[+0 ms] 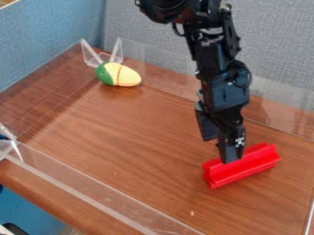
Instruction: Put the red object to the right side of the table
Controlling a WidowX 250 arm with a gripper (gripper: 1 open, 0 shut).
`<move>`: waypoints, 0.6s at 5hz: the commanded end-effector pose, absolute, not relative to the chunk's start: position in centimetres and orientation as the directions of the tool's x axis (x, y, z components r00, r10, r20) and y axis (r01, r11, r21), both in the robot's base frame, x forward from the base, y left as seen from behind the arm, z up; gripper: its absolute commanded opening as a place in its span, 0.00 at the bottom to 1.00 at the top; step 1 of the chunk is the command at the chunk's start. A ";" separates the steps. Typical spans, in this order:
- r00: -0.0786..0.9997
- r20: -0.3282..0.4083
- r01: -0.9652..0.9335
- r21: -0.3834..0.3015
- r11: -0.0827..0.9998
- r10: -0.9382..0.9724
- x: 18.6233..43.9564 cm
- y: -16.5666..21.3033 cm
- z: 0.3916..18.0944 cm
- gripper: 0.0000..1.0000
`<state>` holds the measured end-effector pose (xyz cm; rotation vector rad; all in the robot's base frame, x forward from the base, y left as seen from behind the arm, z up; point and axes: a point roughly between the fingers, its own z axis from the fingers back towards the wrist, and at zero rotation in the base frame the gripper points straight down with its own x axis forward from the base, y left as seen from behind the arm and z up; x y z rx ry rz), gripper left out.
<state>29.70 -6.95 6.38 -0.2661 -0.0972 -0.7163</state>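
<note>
The red object (248,167), a plain red bar, lies flat on the table (123,138) near its right side. My gripper (229,152) points steeply down over the bar's left end. Its dark fingers (233,145) stand apart at the bar, open and not clamping it. The bar's left end is partly hidden behind the fingers.
A rounded yellow-green toy (119,75) sits at the back left. Low clear acrylic walls (86,174) edge the tabletop at the front, the left and the back right. A blue wall stands behind.
</note>
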 end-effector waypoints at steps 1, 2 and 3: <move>0.737 0.213 0.674 -0.179 0.716 -0.641 31.0 -6.4 7.9 1.00; 0.773 0.213 0.632 -0.180 0.754 -0.597 30.4 -6.5 7.0 1.00; 0.805 0.219 0.589 -0.177 0.789 -0.552 29.8 -6.7 6.3 1.00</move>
